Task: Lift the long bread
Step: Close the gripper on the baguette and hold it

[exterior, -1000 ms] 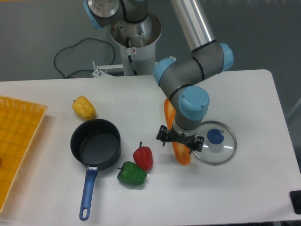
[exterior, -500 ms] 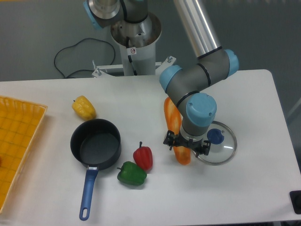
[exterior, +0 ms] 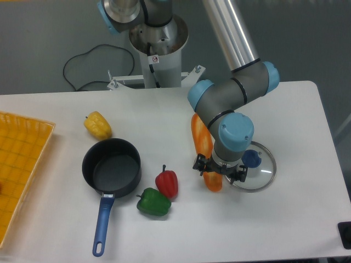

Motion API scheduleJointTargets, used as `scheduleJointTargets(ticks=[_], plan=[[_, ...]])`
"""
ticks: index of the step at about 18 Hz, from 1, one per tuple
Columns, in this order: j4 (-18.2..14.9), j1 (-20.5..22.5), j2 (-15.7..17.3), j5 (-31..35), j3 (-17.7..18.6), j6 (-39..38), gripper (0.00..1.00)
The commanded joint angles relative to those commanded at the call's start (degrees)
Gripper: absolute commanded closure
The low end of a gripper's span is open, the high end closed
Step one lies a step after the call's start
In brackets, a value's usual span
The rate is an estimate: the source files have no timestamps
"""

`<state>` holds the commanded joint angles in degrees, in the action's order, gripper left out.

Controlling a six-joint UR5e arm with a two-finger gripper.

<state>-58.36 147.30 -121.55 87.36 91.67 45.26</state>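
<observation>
Long slim orange toy baguette [exterior: 202, 138] lying flat on the white table [exterior: 285, 219], right of centre. Long axis running from far to near, tilted slightly so the near end sits a bit further right than the far end. Far end poking out behind the arm's wrist, near end [exterior: 213, 183] sticking out below it, middle hidden.

Black two-finger gripper [exterior: 220, 170] straight above the near half of the bread, small black parts showing on either side of it. Not clamped on the loaf, just straddling it, open, much of it covered by the blue-capped wrist.

Round glass pan lid with a blue knob [exterior: 260, 170] just beside the bread on its right, edge touching or nearly so, hard to say.

Count of stuff on the table:
- one baguette
- three toy bell peppers: yellow pepper [exterior: 97, 125] far left, red pepper [exterior: 166, 183] and green pepper [exterior: 153, 201] touching each other near the middle
- one black saucepan with a blue handle [exterior: 111, 169], handle pointing toward the near edge
- one lid
- one yellow-orange mesh tray [exterior: 19, 164] at the left edge, partly cut off
</observation>
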Motion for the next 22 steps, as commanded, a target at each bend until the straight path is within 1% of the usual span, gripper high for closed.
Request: scheduleJointTargets(ticks=[10, 12, 14, 22], plan=[[0.0, -0.09, -0.44, 0.0, 0.26, -0.35, 0.0], [0.0, -0.09, -0.35, 0.0, -0.17, -0.35, 0.0], [-0.09, -0.44, -1.05, 0.17, -0.87, -0.53, 0.0], [0.0, -0.7, -1.67, 1.32, -0.35, -0.35, 0.0]])
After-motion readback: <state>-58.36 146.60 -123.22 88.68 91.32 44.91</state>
